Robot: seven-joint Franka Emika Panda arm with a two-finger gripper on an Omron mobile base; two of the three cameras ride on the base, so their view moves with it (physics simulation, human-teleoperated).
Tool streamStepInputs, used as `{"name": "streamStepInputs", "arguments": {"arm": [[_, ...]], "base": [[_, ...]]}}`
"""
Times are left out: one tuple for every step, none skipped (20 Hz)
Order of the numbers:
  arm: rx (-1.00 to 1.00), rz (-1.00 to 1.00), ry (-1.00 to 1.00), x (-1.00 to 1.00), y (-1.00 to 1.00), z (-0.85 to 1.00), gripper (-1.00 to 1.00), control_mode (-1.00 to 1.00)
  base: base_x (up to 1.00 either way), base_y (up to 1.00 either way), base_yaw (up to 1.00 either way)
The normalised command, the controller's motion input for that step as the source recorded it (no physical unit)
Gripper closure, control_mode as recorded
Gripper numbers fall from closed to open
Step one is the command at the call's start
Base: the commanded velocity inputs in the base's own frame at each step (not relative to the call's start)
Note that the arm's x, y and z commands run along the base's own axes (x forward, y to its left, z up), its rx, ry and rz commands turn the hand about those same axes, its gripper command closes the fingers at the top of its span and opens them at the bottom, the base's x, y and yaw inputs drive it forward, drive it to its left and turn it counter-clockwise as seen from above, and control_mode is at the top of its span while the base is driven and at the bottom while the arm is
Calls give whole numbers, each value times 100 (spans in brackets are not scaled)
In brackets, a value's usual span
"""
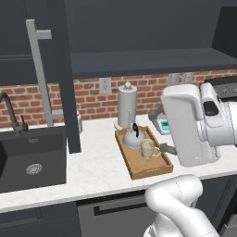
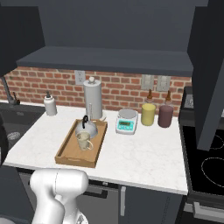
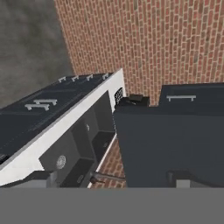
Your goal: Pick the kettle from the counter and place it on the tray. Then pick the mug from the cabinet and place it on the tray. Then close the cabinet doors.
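The white arm (image 1: 194, 125) is bent up high at the right. The gripper's tips (image 3: 43, 177) are spread wide apart.

You have one kettle (image 2: 86, 127), one mug (image 2: 83, 141) and one wooden tray (image 2: 70, 154) on the bench (image 2: 144, 162). Also there: one paper-towel cylinder (image 2: 92, 102), one scale (image 2: 127, 121), one yellow bottle (image 2: 148, 113), one dark-red bottle (image 2: 166, 114), one white dispenser (image 2: 50, 105).
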Motion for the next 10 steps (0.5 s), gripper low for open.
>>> {"name": "streamStepInputs", "arguments": {"arm": [[0,0,8,-18,29,0,-100,-100],[0,0,4,-22,29,0,-100,-100],[0,0,1,-25,26,0,-100,-100],[0,0,0,-26,25,0,-100,-100],[0,0,1,-23,30,0,-100,-100],[0,0,0,-25,31,1,-100,-100],[0,0,0,-19,37,1,-100,-100],[3,0,0,-13,34,5,-100,-100],[3,0,0,-9,32,4,-100,-100],[2,0,0,-2,37,0,-100,-100]], "base": [[0,0,0],[0,0,0],[0,0,0],[0,0,0],[0,0,0],[0,0,0],[0,0,0],[0,0,0],[0,0,0],[0,0,0]]}}
